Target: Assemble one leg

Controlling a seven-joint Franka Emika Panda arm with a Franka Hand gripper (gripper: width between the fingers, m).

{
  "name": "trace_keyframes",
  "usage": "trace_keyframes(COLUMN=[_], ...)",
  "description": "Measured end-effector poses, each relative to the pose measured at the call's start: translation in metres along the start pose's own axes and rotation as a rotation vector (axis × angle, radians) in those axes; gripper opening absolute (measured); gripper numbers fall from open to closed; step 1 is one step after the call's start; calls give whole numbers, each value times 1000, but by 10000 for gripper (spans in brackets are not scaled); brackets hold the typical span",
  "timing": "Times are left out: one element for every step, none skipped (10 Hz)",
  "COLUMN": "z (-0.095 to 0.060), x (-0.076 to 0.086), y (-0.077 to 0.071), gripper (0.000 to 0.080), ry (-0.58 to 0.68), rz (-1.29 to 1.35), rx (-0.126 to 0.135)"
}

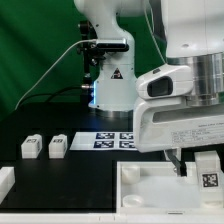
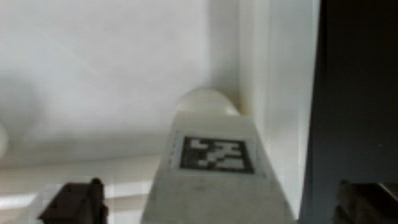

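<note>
Leg stands upright at white tray piece corner, tool open astride it without gripping, so insertion looks done, tightening unconfirmed.

three tagged white legs, one rimmed white tray piece, one marker board, one robot arm.

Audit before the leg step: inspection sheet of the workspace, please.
Surface: black tabletop, carrying the white marker board.
Job's things: small white tagged plastic leg block between the hand's fingers, at the large white rimmed tray piece; two spare leg blocks at the exterior view's left.
Clutter: white part cut off by the frame edge.
Grippers: hand open, gaps on both sides of the leg.
Cables: thin cable running to the arm base.
Surroundings: green backdrop.
</note>
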State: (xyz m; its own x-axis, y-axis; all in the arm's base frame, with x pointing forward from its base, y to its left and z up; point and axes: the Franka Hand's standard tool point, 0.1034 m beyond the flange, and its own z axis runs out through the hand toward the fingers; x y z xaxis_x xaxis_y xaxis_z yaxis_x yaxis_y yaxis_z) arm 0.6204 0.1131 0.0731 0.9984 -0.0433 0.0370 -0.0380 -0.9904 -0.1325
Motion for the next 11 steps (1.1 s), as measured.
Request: trace_keyframes(z=[1, 1, 1, 1, 1, 1, 1, 1, 0, 1, 3], x=[-1, -1, -1, -1, -1, -1, -1, -1, 0, 1, 3], y=[0, 1, 1, 1, 1, 1, 1, 1, 0, -1, -2], gripper=[501, 501, 350, 288, 288, 288, 288, 288, 288, 289, 289], ry=[-1, -1, -1, -1, -1, -1, -1, -1, 2, 19, 48], rz=[0, 0, 0, 0, 22, 22, 49, 173, 376, 612, 895], rx=[-1, -1, -2, -2, -2, -2, -1, -1, 0, 5, 34])
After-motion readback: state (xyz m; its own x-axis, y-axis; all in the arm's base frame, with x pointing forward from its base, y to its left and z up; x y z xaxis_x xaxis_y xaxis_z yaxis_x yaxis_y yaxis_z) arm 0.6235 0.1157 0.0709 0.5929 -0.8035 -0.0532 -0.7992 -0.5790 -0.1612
